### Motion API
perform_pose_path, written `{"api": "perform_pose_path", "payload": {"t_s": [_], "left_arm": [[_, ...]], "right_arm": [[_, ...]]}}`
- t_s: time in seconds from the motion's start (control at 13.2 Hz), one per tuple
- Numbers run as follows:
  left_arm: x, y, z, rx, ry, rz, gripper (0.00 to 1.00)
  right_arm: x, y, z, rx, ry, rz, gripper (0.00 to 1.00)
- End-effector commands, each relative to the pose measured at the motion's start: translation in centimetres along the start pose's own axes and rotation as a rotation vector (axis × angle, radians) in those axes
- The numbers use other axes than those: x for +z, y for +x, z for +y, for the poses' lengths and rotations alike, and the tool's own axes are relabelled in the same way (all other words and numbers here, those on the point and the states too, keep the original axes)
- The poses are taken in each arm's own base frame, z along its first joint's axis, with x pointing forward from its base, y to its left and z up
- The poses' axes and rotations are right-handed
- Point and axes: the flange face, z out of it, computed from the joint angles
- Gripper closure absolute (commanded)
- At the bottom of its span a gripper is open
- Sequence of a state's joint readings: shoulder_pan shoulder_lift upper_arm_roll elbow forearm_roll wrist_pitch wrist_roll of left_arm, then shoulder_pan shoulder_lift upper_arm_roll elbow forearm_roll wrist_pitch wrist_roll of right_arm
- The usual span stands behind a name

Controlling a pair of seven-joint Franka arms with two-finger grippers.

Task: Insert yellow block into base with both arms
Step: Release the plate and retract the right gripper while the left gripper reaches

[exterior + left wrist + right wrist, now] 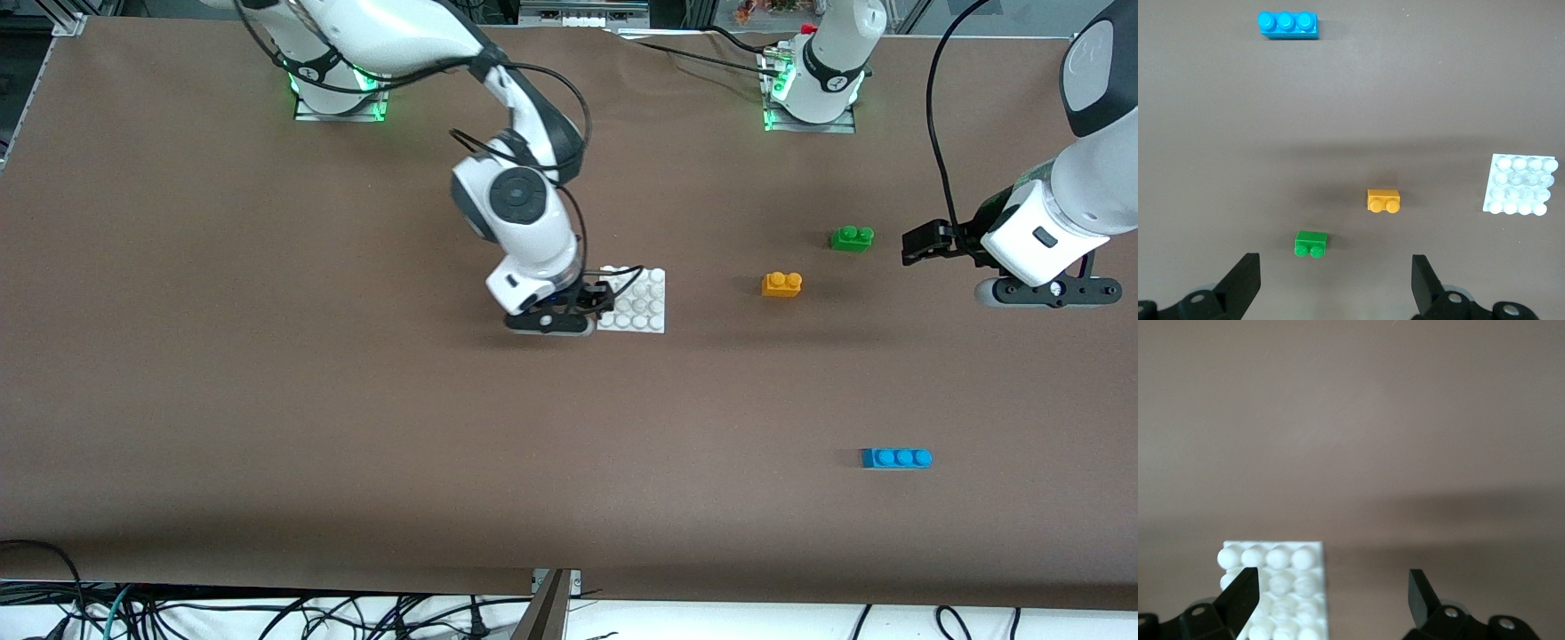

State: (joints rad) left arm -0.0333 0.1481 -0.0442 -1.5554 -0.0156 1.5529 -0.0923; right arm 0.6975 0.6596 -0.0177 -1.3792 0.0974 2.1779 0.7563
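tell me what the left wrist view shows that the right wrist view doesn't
Only the left wrist view shows the yellow block, the green brick, the blue brick and the open left gripper, hanging over the table's left arm end. Only the right wrist view shows the right gripper, open, well above the table at the edge of the base, one finger over its studs. Both show the base and the brown table.

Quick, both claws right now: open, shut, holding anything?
Left claw: open, empty, over the table's left-arm end.
Right claw: open, holding nothing, well above the table by the base.
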Motion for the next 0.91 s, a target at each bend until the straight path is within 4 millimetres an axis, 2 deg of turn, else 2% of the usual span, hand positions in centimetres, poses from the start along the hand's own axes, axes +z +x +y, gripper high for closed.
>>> {"api": "perform_pose_path", "payload": {"t_s": [0.0, 0.08, 0.15, 0.23, 0.3, 0.38, 0.46, 0.53, 0.68, 0.83], "left_arm": [[-0.6, 0.0, 0.4, 0.002, -0.02, -0.002, 0.0], [-0.6, 0.0, 0.5, 0.003, -0.019, -0.002, 0.0], [-0.5, 0.0, 0.7, 0.008, -0.018, -0.005, 0.0], [-0.2, -0.2, 1.0, 0.02, -0.016, -0.024, 0.0], [0.3, -0.6, 2.4, 0.046, -0.008, -0.057, 0.0], [2.1, -0.4, 4.9, 0.083, 0.007, -0.099, 0.0], [3.4, -0.3, 5.9, 0.097, 0.011, -0.131, 0.0], [5.6, 0.1, 6.9, 0.116, 0.021, -0.171, 0.0], [9.3, 0.7, 6.2, 0.117, 0.018, -0.207, 0.0], [12.5, 0.4, 5.8, 0.112, 0.019, -0.193, 0.0]], "right_arm": [[-6.5, 3.9, 6.4, -0.024, -0.071, -0.023, 0.01], [-9.0, 5.3, 8.9, -0.034, -0.068, -0.015, 0.01], [-10.7, 6.1, 11.7, -0.003, -0.09, -0.04, 0.01], [-12.8, 6.5, 13.7, 0.007, -0.096, -0.052, 0.01], [-15.3, 6.8, 16.1, -0.018, -0.101, -0.068, 0.01], [-17.4, 6.9, 18.6, -0.04, -0.111, -0.1, 0.01], [-19.6, 6.9, 21.4, -0.049, -0.116, -0.128, 0.01], [-21.9, 6.7, 23.6, -0.073, -0.11, -0.139, 0.01], [-25.6, 6.0, 27.8, -0.103, -0.098, -0.168, 0.01], [-27.9, 4.6, 31.7, -0.121, -0.105, -0.159, 0.01]]}}
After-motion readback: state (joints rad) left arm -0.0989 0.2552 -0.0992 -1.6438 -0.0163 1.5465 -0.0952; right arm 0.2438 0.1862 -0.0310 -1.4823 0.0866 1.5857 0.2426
